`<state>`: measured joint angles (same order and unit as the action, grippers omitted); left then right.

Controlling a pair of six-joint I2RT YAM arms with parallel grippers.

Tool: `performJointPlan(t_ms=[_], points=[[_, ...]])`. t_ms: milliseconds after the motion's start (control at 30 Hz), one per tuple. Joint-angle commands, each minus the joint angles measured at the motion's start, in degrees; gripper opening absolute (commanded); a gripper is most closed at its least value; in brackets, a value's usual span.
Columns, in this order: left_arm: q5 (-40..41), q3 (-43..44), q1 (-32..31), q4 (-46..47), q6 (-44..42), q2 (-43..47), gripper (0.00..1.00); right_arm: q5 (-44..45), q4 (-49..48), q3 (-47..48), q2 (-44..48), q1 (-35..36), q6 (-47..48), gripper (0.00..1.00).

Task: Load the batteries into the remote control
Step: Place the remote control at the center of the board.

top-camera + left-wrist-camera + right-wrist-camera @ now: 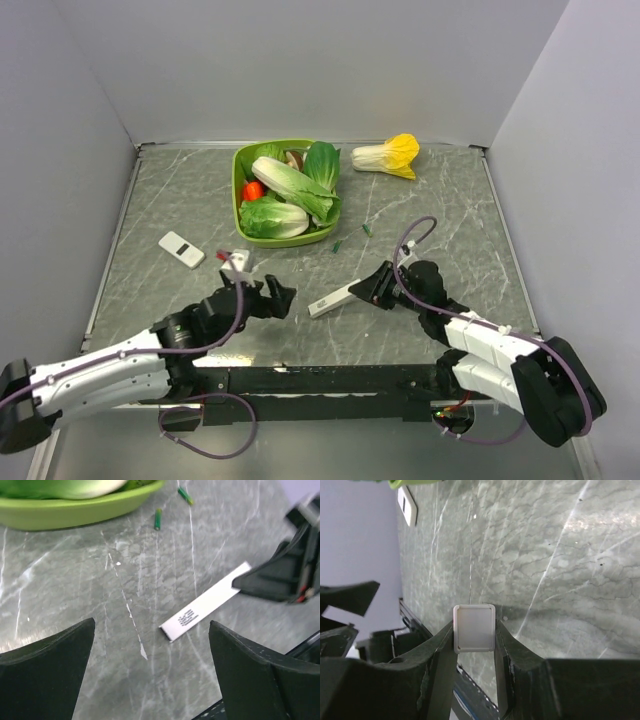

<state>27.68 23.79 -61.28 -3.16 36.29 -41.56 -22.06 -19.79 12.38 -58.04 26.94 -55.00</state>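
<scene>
- Top view: at centre right, the black right hand is clamped on one end of the slim white rectangular remote control. The free end points to the lower left over the grey marbled worktop.
- Lower left of centre, the black left hand has its fingers spread and holds nothing. It is near the remote control's free end but not touching it.
- The two tiny green cylindrical batteries lie loose on the worktop. They are just right of the lime-green plastic bowl of leafy vegetables and above the remote control.
- A small white rounded rectangular piece lies left of the bowl.
- Left wrist view: the left hand gapes wide across the bottom of the frame. The remote control lies slantwise at centre right with a dark printed label near its lower end. The right hand grips its upper end. Both batteries lie near the top, beside the bowl.
- Right wrist view: the right hand pinches the remote control between both fingers, and it is seen end-on at centre. The white piece shows at upper left.
</scene>
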Motion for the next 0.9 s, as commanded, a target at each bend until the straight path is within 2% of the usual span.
performJointPlan(t_ms=[0, 167, 267, 300, 467, 667, 867], points=[[4.21, -2.26, 2.38, -2.01, 11.25, 8.4, 1.0, 5.01, -9.99, -3.85, -4.35, 2.5, -6.16, 0.08], [5.1, -1.21, 6.42, -6.59, 14.07, 14.66, 0.99, 5.02, -11.5, -4.03, -10.32, 4.08, -5.82, 0.27], [2.73, -0.24, 9.06, -7.83, 13.89, 13.36, 0.99, 4.23, -10.45, -4.21, -11.91, 4.17, -4.42, 0.39], [2.03, -0.24, 9.5, -7.83, 13.89, 12.74, 0.99, 3.96, -8.53, -4.03, -12.18, 4.17, -3.89, 0.46], [-1.66, -1.82, 11.44, -5.2, 15.21, 9.92, 1.0, 3.34, -1.49, -2.8, -10.61, 4.7, 0.68, 0.65], [-3.16, -2.26, 12.76, -4.13, 14.25, 9.83, 0.99, 7.56, 14.23, 1.06, -4.55, 5.32, 9.37, 0.82], [-4.65, -2.61, 13.29, -3.7, 13.8, 9.22, 0.99, 14.06, 33.13, 11.42, -2.25, 5.58, 22.2, 0.87]])
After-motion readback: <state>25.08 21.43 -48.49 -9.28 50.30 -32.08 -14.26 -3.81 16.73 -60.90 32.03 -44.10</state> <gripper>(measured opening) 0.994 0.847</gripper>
